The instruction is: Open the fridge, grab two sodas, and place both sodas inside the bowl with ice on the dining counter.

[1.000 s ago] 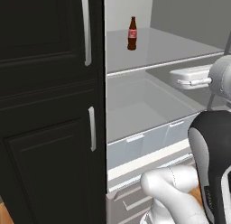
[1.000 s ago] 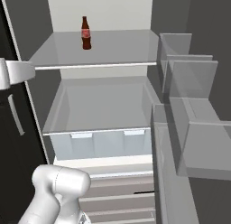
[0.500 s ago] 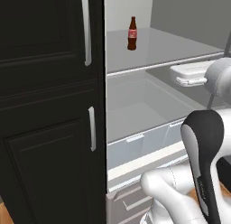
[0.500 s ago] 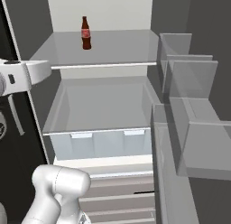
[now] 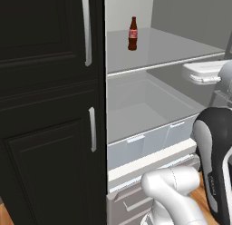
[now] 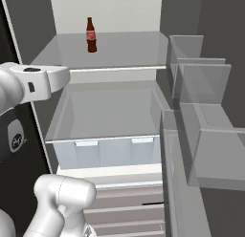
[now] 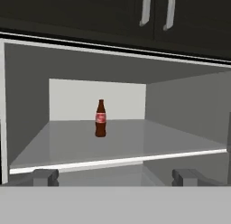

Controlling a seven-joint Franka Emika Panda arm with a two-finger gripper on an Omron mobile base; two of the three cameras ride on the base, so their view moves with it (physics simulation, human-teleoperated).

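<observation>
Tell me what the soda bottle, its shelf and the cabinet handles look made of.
Soda: looks like glass with brown cola, dark brown cap and red label, though the render gives little shine. Shelf: probably glass or clear plastic; the space beneath shows through it. Cabinet handles: brushed metal by their pale silver sheen.

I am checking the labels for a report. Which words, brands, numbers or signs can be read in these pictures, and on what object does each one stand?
No text can be read.
Cola bottle: its red label bears a pale mark, too blurred to read.
Robot arm: a small round dark emblem, too small to read.
</observation>
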